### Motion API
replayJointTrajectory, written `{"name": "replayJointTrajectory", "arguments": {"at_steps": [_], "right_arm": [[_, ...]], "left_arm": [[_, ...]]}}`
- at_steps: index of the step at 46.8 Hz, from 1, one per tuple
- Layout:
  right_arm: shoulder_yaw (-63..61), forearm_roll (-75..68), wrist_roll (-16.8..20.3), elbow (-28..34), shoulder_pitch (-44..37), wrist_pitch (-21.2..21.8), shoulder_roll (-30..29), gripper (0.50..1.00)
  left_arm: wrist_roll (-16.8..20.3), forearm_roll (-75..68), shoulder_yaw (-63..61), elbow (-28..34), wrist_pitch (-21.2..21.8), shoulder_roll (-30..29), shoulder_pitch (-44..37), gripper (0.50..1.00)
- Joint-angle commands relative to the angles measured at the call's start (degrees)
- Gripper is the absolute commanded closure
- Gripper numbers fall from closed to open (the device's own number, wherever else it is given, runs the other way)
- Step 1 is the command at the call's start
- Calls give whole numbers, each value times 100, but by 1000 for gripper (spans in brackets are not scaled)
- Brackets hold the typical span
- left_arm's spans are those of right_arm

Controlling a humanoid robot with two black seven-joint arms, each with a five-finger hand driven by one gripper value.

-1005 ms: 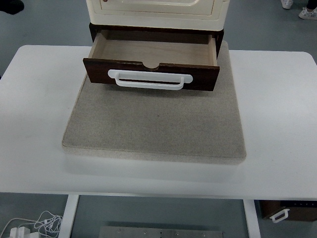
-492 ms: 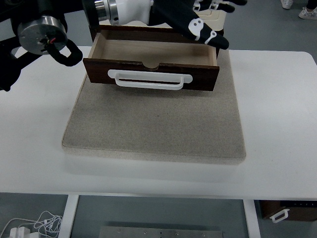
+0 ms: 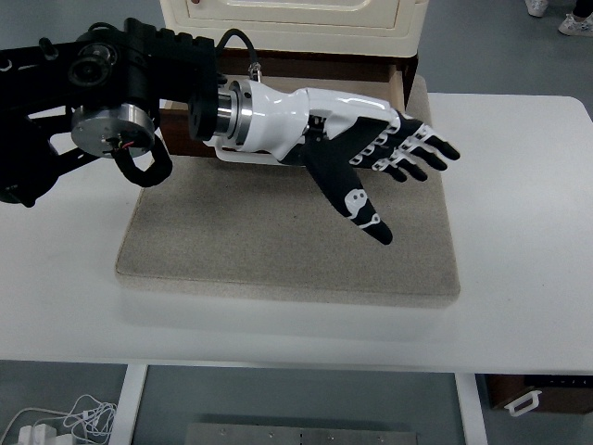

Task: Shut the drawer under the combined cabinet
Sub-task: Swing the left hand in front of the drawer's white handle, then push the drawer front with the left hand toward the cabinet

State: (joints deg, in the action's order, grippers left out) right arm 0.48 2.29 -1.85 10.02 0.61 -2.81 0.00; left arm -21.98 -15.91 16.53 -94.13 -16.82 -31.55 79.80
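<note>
White table (image 3: pixel 519 278), legs white. Grey-blue floor (image 3: pixel 74 46). White cable and plug (image 3: pixel 56 422) on floor, lower left.

A white table (image 3: pixel 519 232) carries everything. Directly on it lies 1 grey-beige square mat (image 3: pixel 278 250), spread beneath the left hand (image 3: pixel 371 162) and reaching toward the table's near edge below the thumb. Bare white tabletop shows beyond the fingertips on the right and under the arm on the left.
</note>
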Motion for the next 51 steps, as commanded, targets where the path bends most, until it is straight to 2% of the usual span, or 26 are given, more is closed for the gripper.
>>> {"name": "replayJointTrajectory", "arguments": {"at_steps": [1,6,12,18,37,51], "right_arm": [[5,0,0,0,0,0,0,548],[5,0,0,0,0,0,0,548],[-4,0,0,0,0,0,0,548],[5,0,0,0,0,0,0,548],[5,0,0,0,0,0,0,548],[5,0,0,0,0,0,0,548]], "left_arm": [[-280,-18,-150,0,-225,-26,1,504],[-500,-131,-335,9,-234,-18,18,504],[-579,-404,-502,35,-304,-9,44,504],[-869,-457,-704,166,-339,0,141,504],[-1063,-475,-976,641,-664,-18,352,504],[-1177,-475,-1302,817,-673,-44,537,504]]}}
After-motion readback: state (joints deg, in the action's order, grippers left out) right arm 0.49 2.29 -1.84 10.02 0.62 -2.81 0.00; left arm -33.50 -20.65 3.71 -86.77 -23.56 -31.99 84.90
